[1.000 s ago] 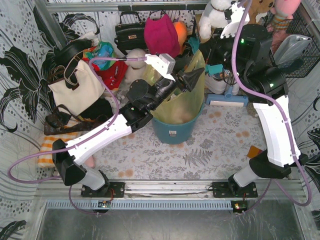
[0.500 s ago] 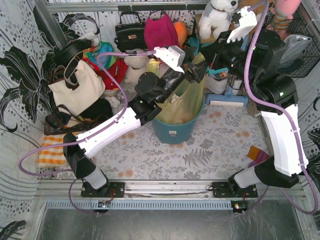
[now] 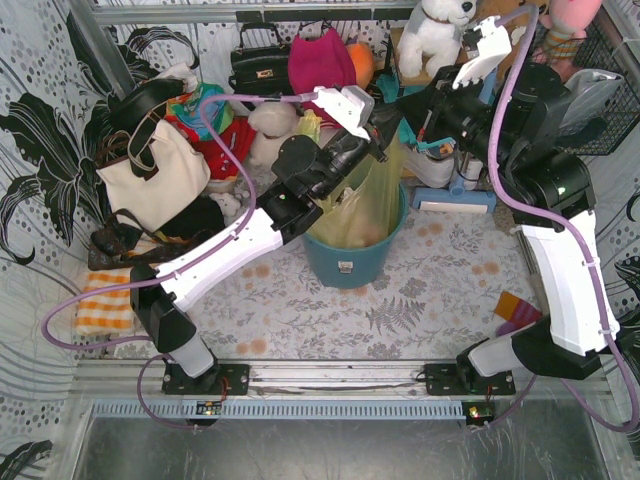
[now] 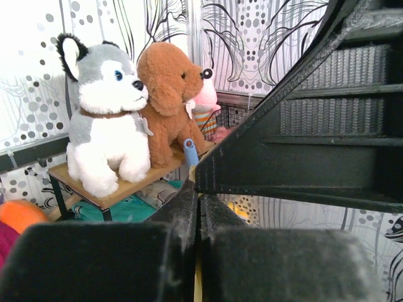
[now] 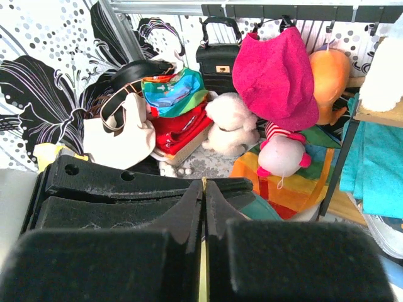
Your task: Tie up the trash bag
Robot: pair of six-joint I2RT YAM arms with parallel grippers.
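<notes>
The yellow-green trash bag (image 3: 370, 205) stands in a round teal bin (image 3: 350, 265) at the table's middle, its top pulled up into a narrow neck. Both grippers meet at that neck above the bin's far rim. My left gripper (image 3: 378, 140) comes in from the left and is shut; a thin yellow strip of the bag (image 4: 198, 286) shows between its jaws in the left wrist view (image 4: 198, 195). My right gripper (image 3: 404, 108) reaches in from the right, also shut (image 5: 203, 189) on a sliver of bag film (image 5: 202, 277). Pale paper shows through low in the bag.
Behind the bin lie a white tote (image 3: 150, 175), a black handbag (image 3: 258, 65), a pink hat (image 3: 322, 70) and plush toys. A husky plush (image 4: 104, 126) and a brown dog plush (image 4: 170, 94) sit on a small wooden stand. A wire basket (image 3: 600, 90) hangs far right.
My left gripper has closed on the bag's neck. The bag's top, wide one second ago, is now drawn up narrow. The right arm rose and then held still.
</notes>
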